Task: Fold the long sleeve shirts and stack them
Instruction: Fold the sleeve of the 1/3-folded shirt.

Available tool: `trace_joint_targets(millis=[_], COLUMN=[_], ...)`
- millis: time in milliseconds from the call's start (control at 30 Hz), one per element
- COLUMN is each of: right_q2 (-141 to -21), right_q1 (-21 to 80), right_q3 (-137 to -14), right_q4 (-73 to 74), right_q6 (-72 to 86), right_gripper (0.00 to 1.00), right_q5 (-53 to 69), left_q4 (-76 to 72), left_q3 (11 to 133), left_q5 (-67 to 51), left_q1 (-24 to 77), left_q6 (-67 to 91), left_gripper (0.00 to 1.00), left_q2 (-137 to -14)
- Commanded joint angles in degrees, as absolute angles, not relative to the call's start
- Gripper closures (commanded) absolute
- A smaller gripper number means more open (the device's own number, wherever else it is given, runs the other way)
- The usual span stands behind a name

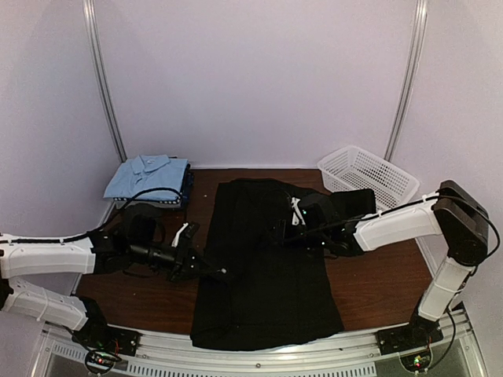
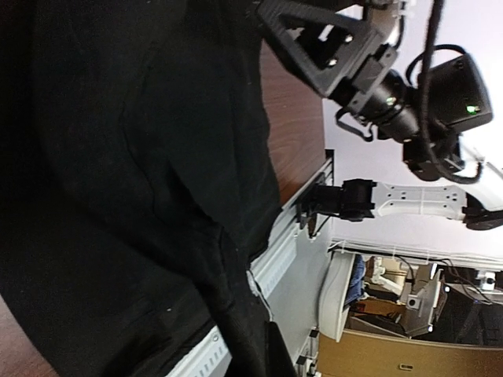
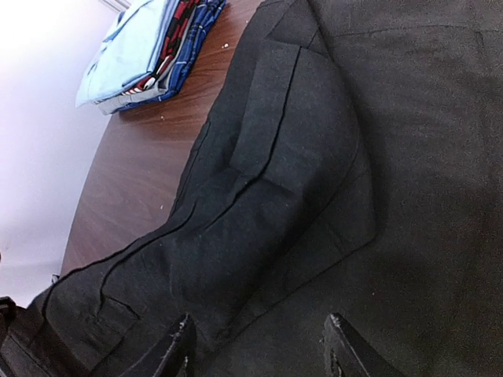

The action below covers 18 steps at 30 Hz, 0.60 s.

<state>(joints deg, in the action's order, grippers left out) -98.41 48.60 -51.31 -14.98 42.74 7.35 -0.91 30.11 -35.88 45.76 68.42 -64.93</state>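
So the big black shirt (image 1: 267, 275) is laid out flat in the middle of the table (image 1: 377, 287), with one sleeve folded in over its body. The right gripper (image 3: 258, 353) hovers just above it, fingers spread wide. The left gripper (image 1: 218, 273) is at the shirt's left edge, and honestly I can't tell if it's pinching fabric. The stack of folded shirts (image 1: 153, 177), light blue on top, sits back left, and the white basket (image 1: 368, 177) is back right.

Matt, faintly linty black cloth shirt (image 1: 263, 267) on smooth brown wood table (image 1: 377, 283); white plastic mesh basket (image 1: 368, 177)
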Motion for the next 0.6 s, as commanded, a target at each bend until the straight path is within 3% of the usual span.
trace_joint_targets(millis=[0,200,567], right_q2=[-95.39,-96.40,-104.07], right_q1=[46.77,45.97,45.47], right_q3=[-47.36,-42.52,-38.55], right_q4=[-20.72,-31.65,-49.79], right_q6=[49.14,57.53,72.87], right_gripper=[0.41,0.26,0.13], right_q5=[15.63,20.19,22.72], left_q4=[-10.56,-14.54,-17.95], left_q3=[34.75,34.93,35.24], left_q5=[-39.52,-40.74,-41.01], left_q1=[45.99,46.05,46.05], left_q6=[74.29,78.39,80.54], left_gripper=[1.00,1.00,1.00], left_q2=[-65.29,-65.74,-66.94])
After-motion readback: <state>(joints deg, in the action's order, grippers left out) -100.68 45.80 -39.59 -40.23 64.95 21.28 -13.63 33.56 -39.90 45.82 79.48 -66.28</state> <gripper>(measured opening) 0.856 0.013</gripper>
